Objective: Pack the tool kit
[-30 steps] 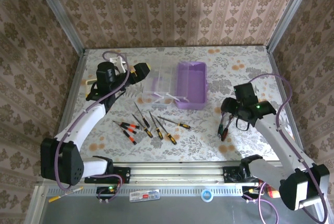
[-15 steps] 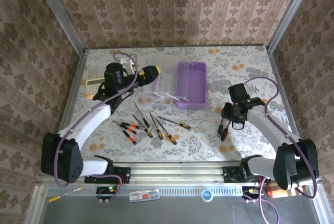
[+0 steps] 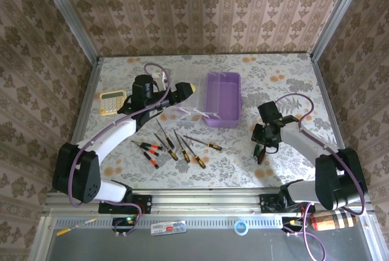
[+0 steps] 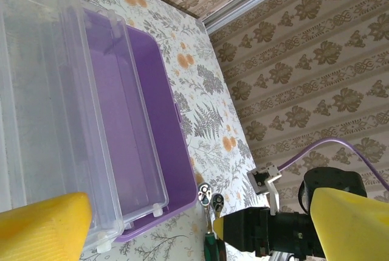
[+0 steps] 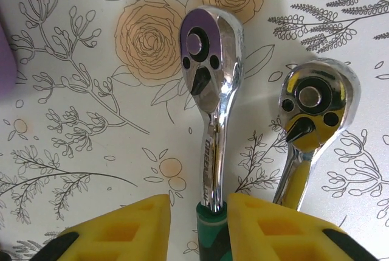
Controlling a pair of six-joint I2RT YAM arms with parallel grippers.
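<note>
A: Where is the purple box (image 3: pixel 223 93) seen in the overhead view?
B: Just right of centre, in the upper half of the frame. Its inside is seen bare. A clear tray (image 3: pixel 182 101) is set just beside its left wall.
A: And the screwdrivers (image 3: pixel 173 145)?
B: They are scattered loose on the table (image 3: pixel 292 78), below the tray and left of centre.
A: How is the left gripper (image 3: pixel 184 89) held?
B: Its yellow fingers are spread wide and nothing is gripped. It is poised over the clear tray and pointed toward the box.
A: And the right gripper (image 5: pixel 199 206)?
B: In its wrist view the fingers are part open around the green handle of a chrome ratchet (image 5: pixel 213 90), one finger on each side. A second ratchet (image 5: pixel 310 109) is laid just beside it, further right in the frame, and its handle is hidden behind a finger. Overhead, both are placed lower right of the box, near it but apart.
A: Anything else?
B: A yellow calculator (image 3: pixel 112 101) is seen at the table's left edge.
</note>
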